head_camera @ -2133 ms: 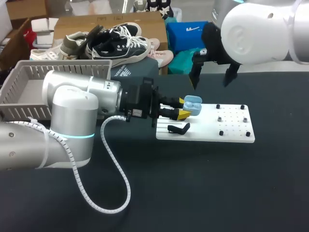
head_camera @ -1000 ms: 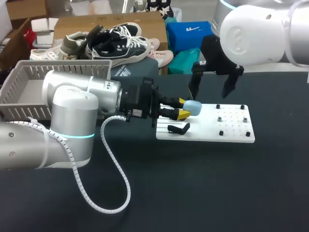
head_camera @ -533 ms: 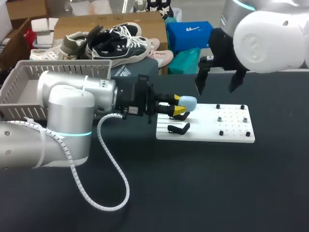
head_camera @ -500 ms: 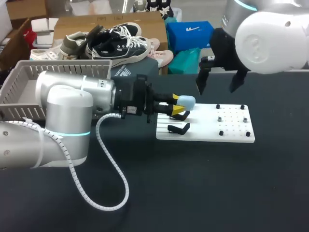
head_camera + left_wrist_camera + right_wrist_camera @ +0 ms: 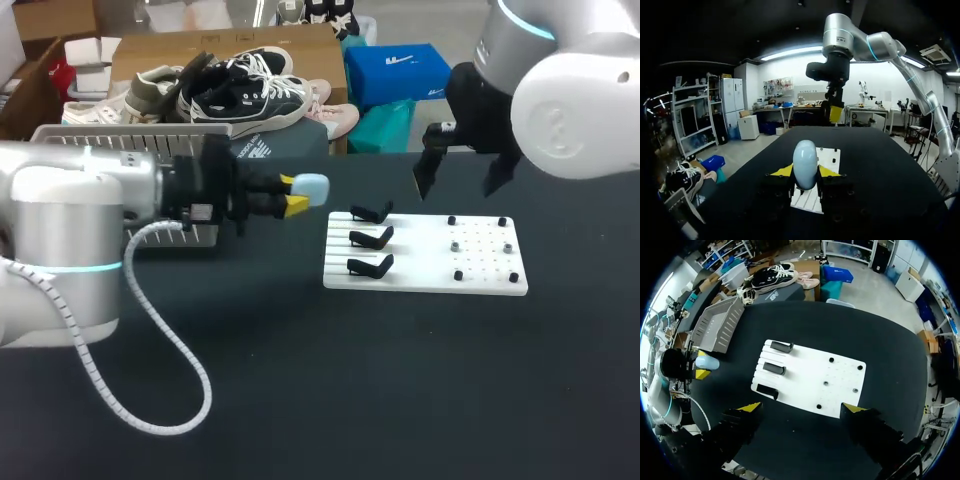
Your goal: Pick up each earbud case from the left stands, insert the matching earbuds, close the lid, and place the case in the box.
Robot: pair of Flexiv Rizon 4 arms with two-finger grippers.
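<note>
Left gripper (image 5: 297, 196), left of centre in the head view, clamps the closed pale-blue earbud case (image 5: 312, 186) between both yellow tips, near the grey basket (image 5: 120, 133) at upper left. Right gripper (image 5: 466, 182), fingers spread wide, hangs over the far edge of the white board (image 5: 490, 272), which carries three black stands (image 5: 372, 237).

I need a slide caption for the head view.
Left end effector holds a closed light-blue earbud case between the grey basket and the white stand board.
</note>
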